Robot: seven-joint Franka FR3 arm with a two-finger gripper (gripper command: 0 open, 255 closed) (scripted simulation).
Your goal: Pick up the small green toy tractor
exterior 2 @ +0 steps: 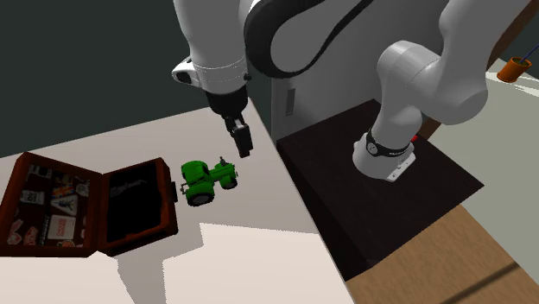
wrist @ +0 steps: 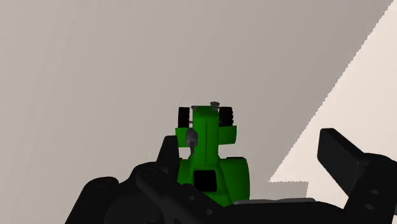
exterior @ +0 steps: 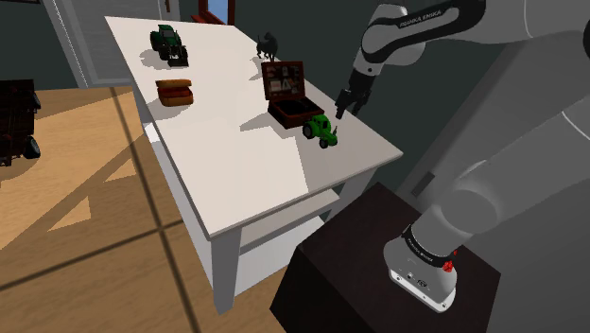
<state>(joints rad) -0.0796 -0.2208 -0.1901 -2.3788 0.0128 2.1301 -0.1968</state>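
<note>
Closest in the shoulder view, the dark stand (exterior: 378, 255) sits beside the tabletop (exterior: 236, 170). On it the small green tractor (exterior: 321, 129) stands near the edge, just beside an open case (exterior: 288, 99), and the end effector (exterior: 346, 102) hovers above it. Across the second exterior view, end effector (exterior 2: 243, 142) and tractor (exterior 2: 207, 180) are apart. Along the wrist view, the fingers (wrist: 343, 156) stand spread, holding nothing, flanking the tractor (wrist: 210, 153). An off-centre descent could nudge its wheels, rolling it off the edge or into the case.
</note>
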